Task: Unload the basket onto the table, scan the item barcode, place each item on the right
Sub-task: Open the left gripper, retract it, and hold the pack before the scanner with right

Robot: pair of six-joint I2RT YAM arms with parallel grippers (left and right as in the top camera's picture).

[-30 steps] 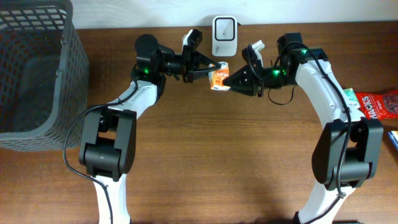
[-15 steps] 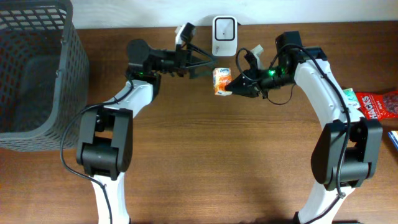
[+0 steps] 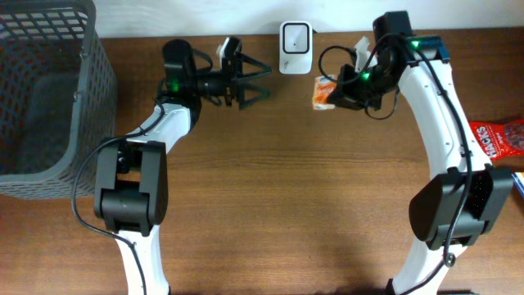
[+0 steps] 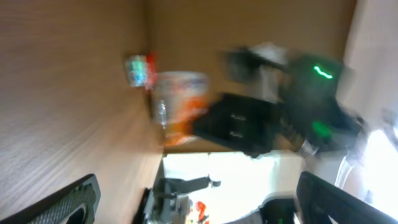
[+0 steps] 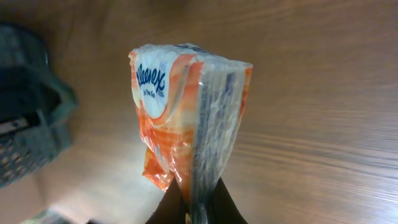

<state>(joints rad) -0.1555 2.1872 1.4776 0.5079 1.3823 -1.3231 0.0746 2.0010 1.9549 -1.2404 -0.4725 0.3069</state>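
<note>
Currently the orange-and-white plastic-wrapped tissue pack [image 3: 320, 93] hangs in the air above the brown wooden table [image 3: 286, 205], pinched by the right gripper [image 3: 332, 90], whose dark fingers are clenched tight on one edge of the wrapper. From the right wrist camera the pack [image 5: 186, 118] stands roughly upright with its blue brand lettering on the left face, and the two fingertips [image 5: 194, 208] meet at its bottom seam. Seen from overhead, the pack sits just to the right of the small white box-shaped scanner [image 3: 295, 37] that stands at the back edge of the table, near it but not touching. On the other side of the scanner, the left gripper [image 3: 264, 83] has its fingers spread wide and grasps nothing, well apart from the pack and pointing towards it. The left wrist picture is badly blurred, yet it shows the pack [image 4: 177, 102] as an orange-and-white smear with the dark right gripper beside it. A large dark grey mesh basket [image 3: 41, 82] fills the left end of the table, and a red snack packet [image 3: 499, 139] lies at the far right edge.
</note>
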